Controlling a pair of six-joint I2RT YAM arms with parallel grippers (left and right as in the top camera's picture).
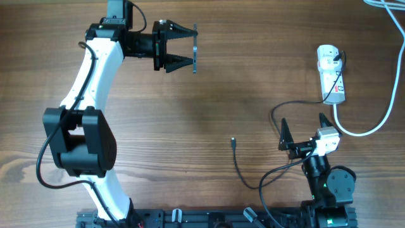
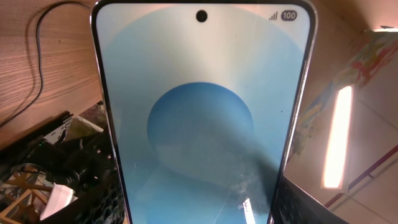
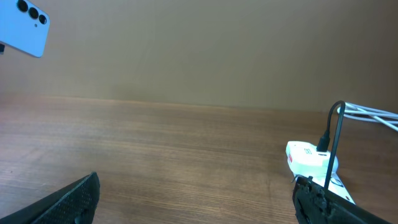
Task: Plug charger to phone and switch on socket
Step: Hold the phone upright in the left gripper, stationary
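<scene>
My left gripper (image 1: 188,47) is shut on the phone (image 1: 195,48) and holds it on edge, above the far part of the table. The phone's cyan screen (image 2: 202,112) fills the left wrist view. Its pale blue back shows at the top left of the right wrist view (image 3: 23,26). The white socket (image 1: 330,73) lies at the far right, with the charger's black plug (image 1: 340,58) in it; both also show in the right wrist view, socket (image 3: 306,158) and plug (image 3: 323,143). The charger's thin cable ends in a loose tip (image 1: 233,140) on the table. My right gripper (image 1: 304,126) is open and empty, its fingers (image 3: 199,205) spread wide over bare wood.
A thick white cord (image 1: 392,95) loops from the socket off the far right edge. The charger cable (image 1: 250,180) curls along the near side by the right arm's base. A black rail (image 1: 190,218) runs along the near edge.
</scene>
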